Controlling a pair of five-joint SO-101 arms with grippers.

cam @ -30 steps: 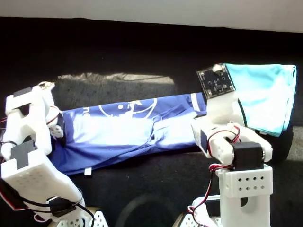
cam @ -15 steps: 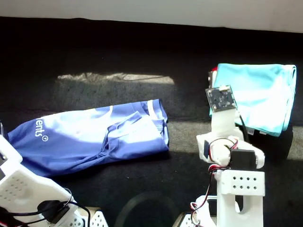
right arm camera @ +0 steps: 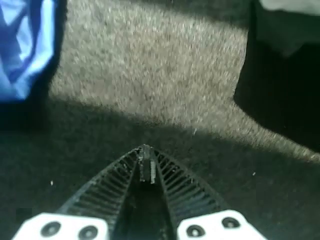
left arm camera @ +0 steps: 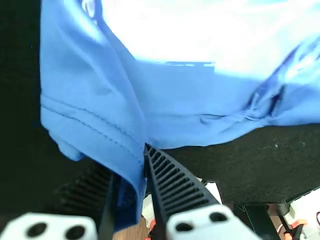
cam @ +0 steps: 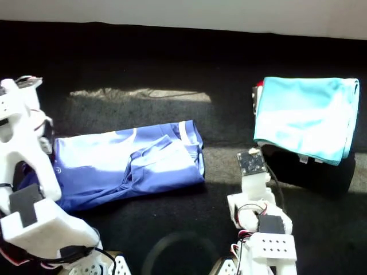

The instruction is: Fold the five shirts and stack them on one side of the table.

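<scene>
A blue shirt (cam: 132, 163) with white print lies crumpled and partly folded on the dark table, left of centre. My left gripper (left arm camera: 142, 172) is shut on the shirt's hem (left arm camera: 100, 135), at the shirt's left end in the high view (cam: 49, 146). My right gripper (right arm camera: 146, 167) is shut with nothing in it, low over the dark table surface between the blue shirt (right arm camera: 22, 45) and the stack. The right arm (cam: 255, 200) stands drawn back near the front edge. A folded cyan shirt (cam: 307, 117) tops a stack at the right.
Other folded shirts (cam: 312, 169) lie under the cyan one, with a red edge (cam: 258, 87) showing at the stack's far left corner. The stack (right arm camera: 285, 85) stands beyond and to the right of my right gripper. A white wall (cam: 183, 11) borders the table's far edge.
The shirt was stretched between both grippers; the right gripper let go and drew back toward the front. The shirt's right end slid leftward, and the left arm rose again at its left end.
</scene>
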